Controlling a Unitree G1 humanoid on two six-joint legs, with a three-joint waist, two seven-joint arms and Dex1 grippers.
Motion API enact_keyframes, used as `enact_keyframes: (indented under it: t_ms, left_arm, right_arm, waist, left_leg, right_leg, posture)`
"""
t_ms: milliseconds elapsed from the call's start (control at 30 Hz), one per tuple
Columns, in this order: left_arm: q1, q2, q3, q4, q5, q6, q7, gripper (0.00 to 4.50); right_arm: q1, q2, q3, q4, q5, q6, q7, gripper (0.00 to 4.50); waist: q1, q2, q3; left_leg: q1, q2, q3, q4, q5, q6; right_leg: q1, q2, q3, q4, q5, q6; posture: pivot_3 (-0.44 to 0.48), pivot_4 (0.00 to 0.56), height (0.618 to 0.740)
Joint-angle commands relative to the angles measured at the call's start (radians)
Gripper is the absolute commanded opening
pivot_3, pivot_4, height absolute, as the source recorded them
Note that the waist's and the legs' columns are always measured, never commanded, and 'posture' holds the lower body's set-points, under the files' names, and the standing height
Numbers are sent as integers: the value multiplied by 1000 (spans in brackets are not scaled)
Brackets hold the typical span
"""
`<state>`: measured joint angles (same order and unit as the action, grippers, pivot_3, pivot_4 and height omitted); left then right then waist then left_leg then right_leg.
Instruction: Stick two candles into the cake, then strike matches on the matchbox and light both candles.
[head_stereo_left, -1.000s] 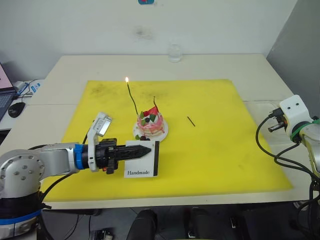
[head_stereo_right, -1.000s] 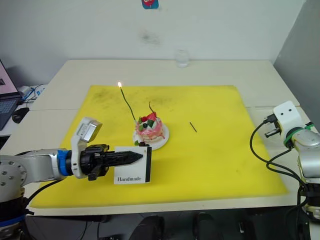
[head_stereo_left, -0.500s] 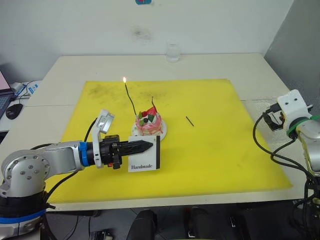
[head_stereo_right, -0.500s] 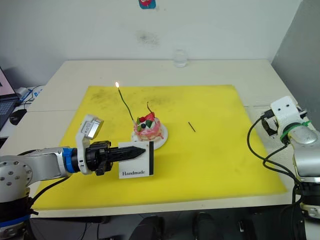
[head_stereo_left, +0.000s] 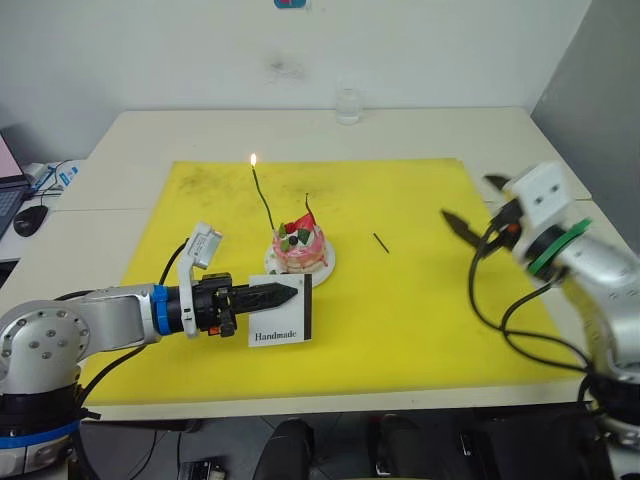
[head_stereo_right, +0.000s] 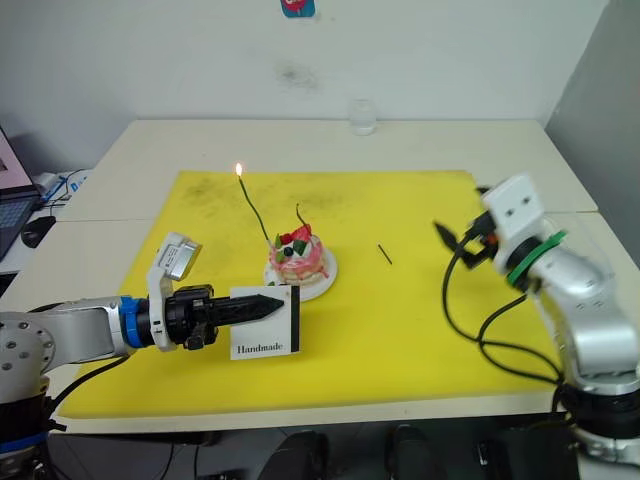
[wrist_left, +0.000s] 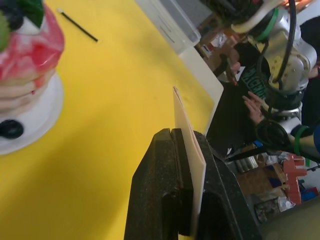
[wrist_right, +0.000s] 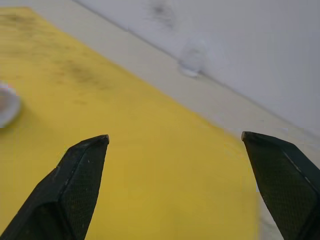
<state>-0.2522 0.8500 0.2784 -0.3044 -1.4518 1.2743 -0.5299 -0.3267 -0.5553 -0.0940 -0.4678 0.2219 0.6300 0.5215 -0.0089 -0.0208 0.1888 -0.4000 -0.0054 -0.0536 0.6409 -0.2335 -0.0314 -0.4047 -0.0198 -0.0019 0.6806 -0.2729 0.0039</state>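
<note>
- Left gripper (head_stereo_left: 290, 292): we see its jaws clamped on the matchbox (head_stereo_left: 283, 320), which is held upright in the air above the yellow mat (head_stereo_left: 420, 310), just in front of the cake (head_stereo_left: 300, 247). In the left wrist view the thin white box sits pinched between the two black fingers (wrist_left: 165, 200).
- Right gripper (head_stereo_left: 470, 205): jaws spread wide and holding nothing, raised above the right part of the mat. In the right wrist view its two fingertips (wrist_right: 85, 165) stand far apart with bare mat between them.
- Cake sits on its white plate (head_stereo_left: 325, 265) near the mat's middle. The green candle (head_stereo_left: 264, 200) stands in it, leaning left, with a small flame at its tip. The brown candle (head_stereo_left: 308, 205) also stands in the cake; we cannot make out a flame on it.
- One match (head_stereo_left: 381, 242) lies flat on the mat, right of the cake and well apart from both grippers.
- Left arm reaches in low from the left, forearm roughly level. Right arm comes in from the right edge, gripper pointing toward the mat's centre.
- A glass (head_stereo_left: 348, 104) stands at the table's far edge.
</note>
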Motion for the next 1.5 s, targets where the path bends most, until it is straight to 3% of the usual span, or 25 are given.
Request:
enact_keyframes:
  t_ms: [33, 233, 533, 933, 1067, 1367, 1400, 1500]
  left_arm:
    - [21, 23, 25, -5, -2, -4, -5, 0]
    - [36, 36, 26, -3, 16, -9, -15, 0]
    - [25, 48, 21, 7, 35, -11, -34, 0]
    - [13, 44, 14, 12, 69, -12, -59, 0]
    - [11, 39, 10, 14, 85, -13, -71, 0]
    - [17, 33, 2, 13, 124, -16, -100, 0]
    - [18, 33, 2, 13, 127, -15, -102, 0]
    - [22, 32, 3, 11, 134, -16, -109, 0]
  right_arm:
    - [6, 60, 88, 17, -31, -106, -19, 4471]
    - [-98, 209, 179, 282, -98, -181, -95, 4471]
    - [-242, 330, 214, 561, -161, -224, -163, 4471]
    - [-259, 388, 210, 688, -208, -213, -232, 4471]
    - [-262, 411, 205, 683, -212, -168, -267, 3572]
    - [-253, 434, 203, 676, -210, -153, -283, 293]
    - [-250, 436, 204, 668, -208, -148, -283, 36]
    - [-238, 439, 202, 643, -201, -135, -282, 36]
  waist:
    - [-2, 0, 0]
    - [-12, 0, 0]
    - [-19, 0, 0]
    - [-20, 0, 0]
    - [-21, 0, 0]
    - [-20, 0, 0]
    - [-20, 0, 0]
    - [-20, 0, 0]
  left_leg:
    - [0, 0, 1, 0, 0, 0]
    - [1, 0, 1, 2, 0, 0]
    - [0, 0, 1, 2, 0, 0]
    - [1, 0, 1, 2, 0, 0]
    - [1, 0, 1, 2, 0, 0]
    - [1, 0, 1, 2, 0, 0]
    - [1, 0, 1, 2, 0, 0]
    - [1, 0, 1, 2, 0, 0]
  right_leg:
    - [-1, 0, 1, 0, 0, 0]
    - [0, 0, 0, 1, 3, -1]
    - [0, 0, 1, 1, 3, -1]
    - [0, 0, 1, 1, 3, -1]
    - [0, 0, 1, 1, 3, -1]
    - [0, 0, 1, 1, 3, -1]
    - [0, 0, 1, 1, 3, -1]
    - [0, 0, 1, 1, 3, -1]
  posture:
    - [0, 150, 740]
    - [0, 150, 740]
    - [0, 150, 740]
    - [0, 150, 740]
    - [0, 150, 740]
    - [0, 150, 740]
    - [0, 150, 740]
    - [0, 150, 740]
